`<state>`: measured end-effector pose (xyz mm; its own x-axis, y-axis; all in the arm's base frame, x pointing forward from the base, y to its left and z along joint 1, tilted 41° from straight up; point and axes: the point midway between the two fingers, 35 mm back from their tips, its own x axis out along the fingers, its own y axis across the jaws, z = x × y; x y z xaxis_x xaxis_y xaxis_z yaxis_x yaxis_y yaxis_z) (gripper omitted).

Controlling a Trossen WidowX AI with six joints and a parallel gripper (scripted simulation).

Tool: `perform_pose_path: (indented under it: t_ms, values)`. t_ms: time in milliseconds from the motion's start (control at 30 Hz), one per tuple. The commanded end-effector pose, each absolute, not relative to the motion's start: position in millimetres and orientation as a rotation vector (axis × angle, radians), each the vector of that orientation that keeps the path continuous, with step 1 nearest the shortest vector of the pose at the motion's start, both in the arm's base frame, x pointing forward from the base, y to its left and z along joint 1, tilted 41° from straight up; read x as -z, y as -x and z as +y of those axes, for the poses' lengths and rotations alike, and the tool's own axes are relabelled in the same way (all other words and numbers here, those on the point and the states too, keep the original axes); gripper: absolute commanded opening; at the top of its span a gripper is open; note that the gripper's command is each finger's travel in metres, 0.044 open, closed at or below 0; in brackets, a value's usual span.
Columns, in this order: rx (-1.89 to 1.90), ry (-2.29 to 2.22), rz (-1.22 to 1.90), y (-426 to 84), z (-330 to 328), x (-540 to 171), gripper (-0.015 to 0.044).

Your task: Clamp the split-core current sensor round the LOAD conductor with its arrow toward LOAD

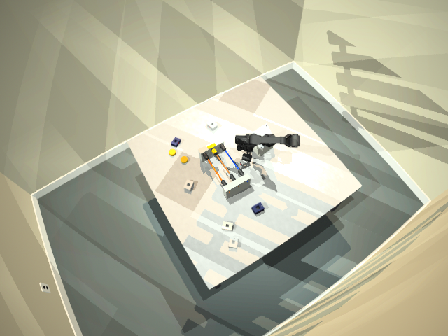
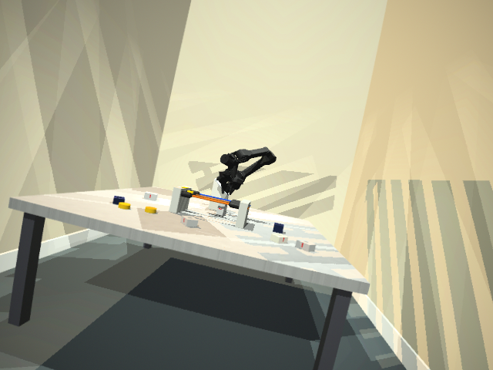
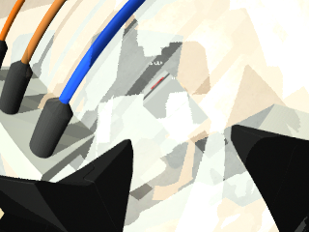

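Note:
A pale grey sensor block [image 3: 166, 99] [image 2: 219, 210] with a red mark stands on the table beyond my fingertips; I cannot tell how far its jaw is open. My gripper [image 3: 183, 139] [image 2: 229, 193] is open above the table, with nothing between its fingers, beside the rack. The rack [image 1: 236, 186] [image 2: 243, 215] carries a blue conductor [image 1: 231, 159] [image 3: 92, 53], nearest my gripper, a middle orange conductor [image 1: 222, 165] [image 3: 40, 33] and an outer orange one [image 1: 215, 169]. A yellow tag [image 1: 211, 145] sits at the rack's far end; its lettering is unreadable.
Dark blue blocks [image 1: 176, 141] [image 1: 257, 208], yellow discs [image 1: 172, 152] [image 1: 184, 159] and several pale blocks [image 1: 189, 185] [image 1: 227, 226] lie around the rack. Its dark conductor end sleeve [image 3: 49, 128] is close to my left finger in the wrist view.

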<state>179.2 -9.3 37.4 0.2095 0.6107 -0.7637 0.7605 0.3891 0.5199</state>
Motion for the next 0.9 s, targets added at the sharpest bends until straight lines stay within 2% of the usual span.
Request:
perform_pose_path:
  t_ms: [0, 100, 867]
  values:
    - [0.63, -1.686, 1.602, -186.3, -12.0, -35.1, 0.032]
    - [0.921, -1.867, 1.623, -191.0, -13.3, -33.6, 0.032]
    - [0.961, -1.888, 1.621, -195.6, 7.6, -7.6, 0.032]
